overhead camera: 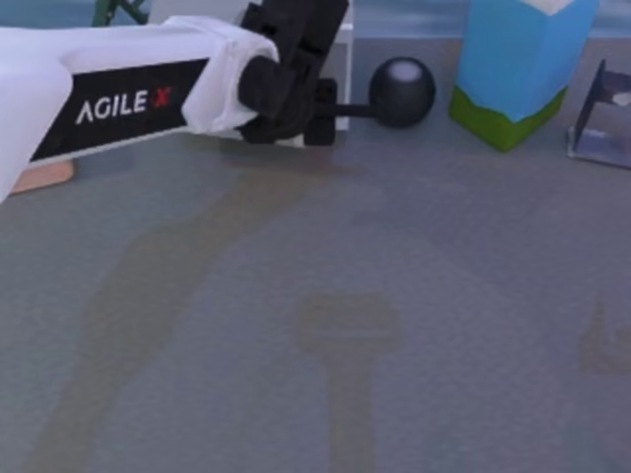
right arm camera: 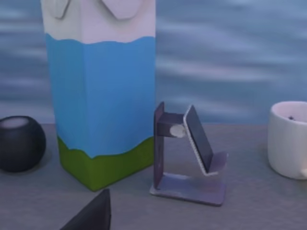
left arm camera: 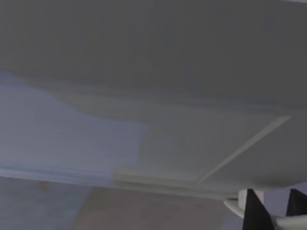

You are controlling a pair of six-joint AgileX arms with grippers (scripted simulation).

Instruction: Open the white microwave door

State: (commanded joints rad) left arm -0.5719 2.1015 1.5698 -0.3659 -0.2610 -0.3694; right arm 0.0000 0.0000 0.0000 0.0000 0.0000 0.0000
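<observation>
The white microwave [overhead camera: 344, 79] stands at the table's back edge, mostly hidden under my left arm; only a white sliver of it shows. My left gripper [overhead camera: 320, 116] is at its front. In the left wrist view the microwave door [left arm camera: 192, 143] fills the picture as a pale panel seen very close. My left gripper [left arm camera: 276, 213] has its two dark fingertips [left arm camera: 254, 215] close together on the door's white handle [left arm camera: 238, 205]. How far the door is swung cannot be told. My right gripper [right arm camera: 91, 215] is out of the top view, parked facing the carton.
A black ball-shaped object [overhead camera: 402, 91] sits just right of the microwave. Further right stand a tall blue-and-green carton [overhead camera: 513, 69] and an empty phone stand [overhead camera: 599, 123]. A white mug [right arm camera: 288, 139] is beside the stand. A tan object [overhead camera: 39, 177] lies at the left edge.
</observation>
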